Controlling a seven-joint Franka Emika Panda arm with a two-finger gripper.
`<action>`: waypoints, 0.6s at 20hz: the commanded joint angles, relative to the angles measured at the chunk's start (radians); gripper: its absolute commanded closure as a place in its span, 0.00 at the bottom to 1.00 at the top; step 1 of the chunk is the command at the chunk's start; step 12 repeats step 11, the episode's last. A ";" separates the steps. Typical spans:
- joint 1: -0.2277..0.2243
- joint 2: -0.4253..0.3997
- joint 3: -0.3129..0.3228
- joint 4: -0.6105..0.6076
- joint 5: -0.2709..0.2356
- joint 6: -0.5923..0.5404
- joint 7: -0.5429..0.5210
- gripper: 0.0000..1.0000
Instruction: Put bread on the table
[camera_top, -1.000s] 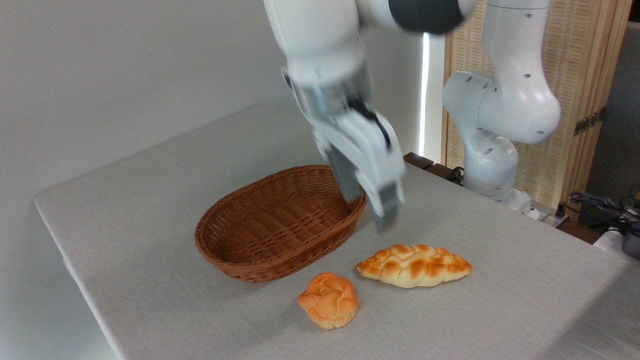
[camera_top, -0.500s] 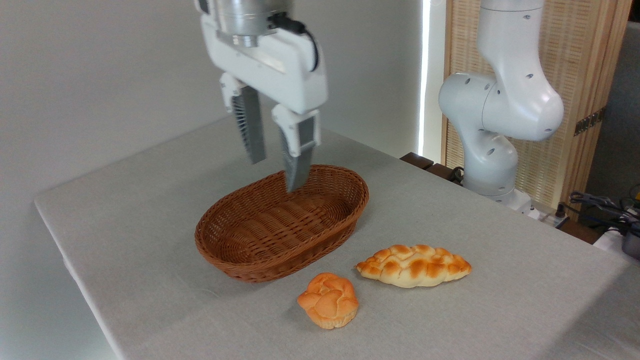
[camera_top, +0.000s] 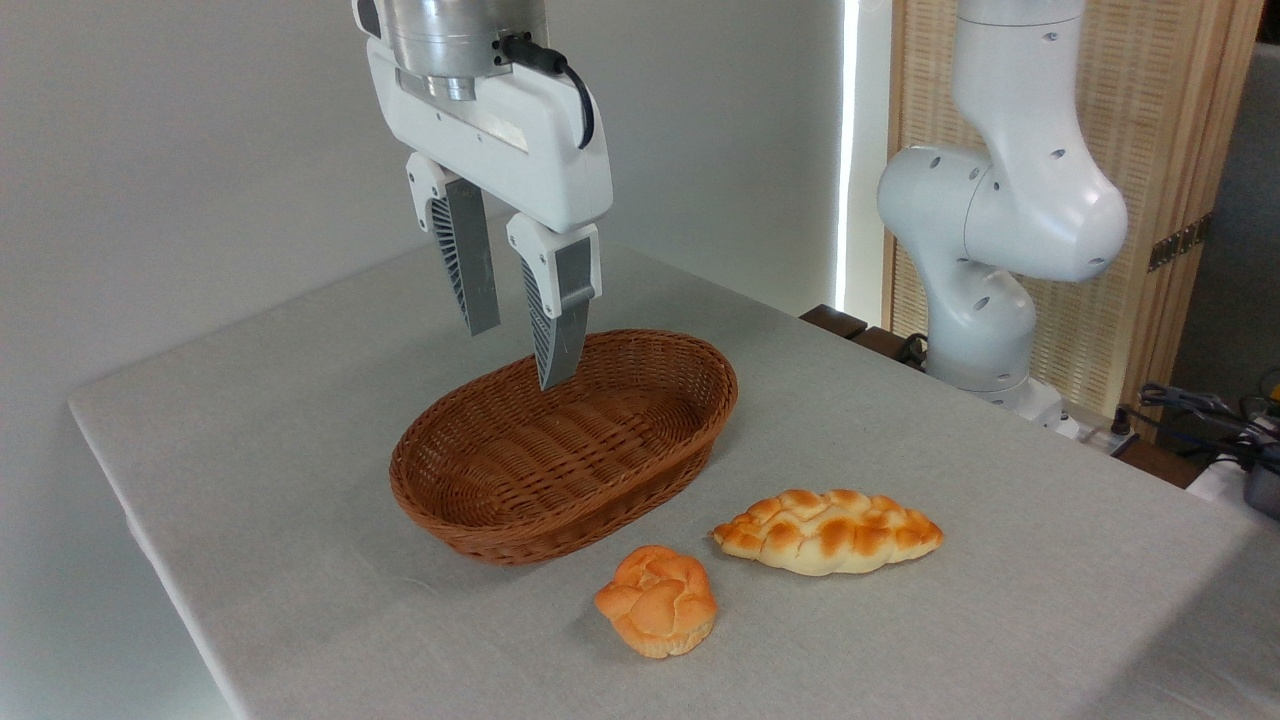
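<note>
the gripper (camera_top: 520, 355) is seen in the upper left of the frame, above the basket (camera_top: 470, 505), its 2 fingers spread and nothing held between them. the bread (camera_top: 828, 531) is laid on the table (camera_top: 250, 420) at lower centre-right, near the bun (camera_top: 657, 599).

- Glossy white rounded robot arm (camera_top: 1000, 200) with small dark screw holes
- Silver metal wrist cylinder (camera_top: 450, 35)
- Looping black cable (camera_top: 560, 75)
- Boxy white two-finger gripper (camera_top: 520, 350) with grey ribbed fingers (camera_top: 465, 265)
</note>
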 joint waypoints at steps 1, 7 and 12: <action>-0.025 0.002 -0.011 0.015 0.087 -0.010 -0.007 0.00; -0.031 0.004 -0.011 0.014 0.077 -0.010 -0.016 0.00; -0.031 0.005 -0.011 0.014 0.077 -0.013 -0.013 0.00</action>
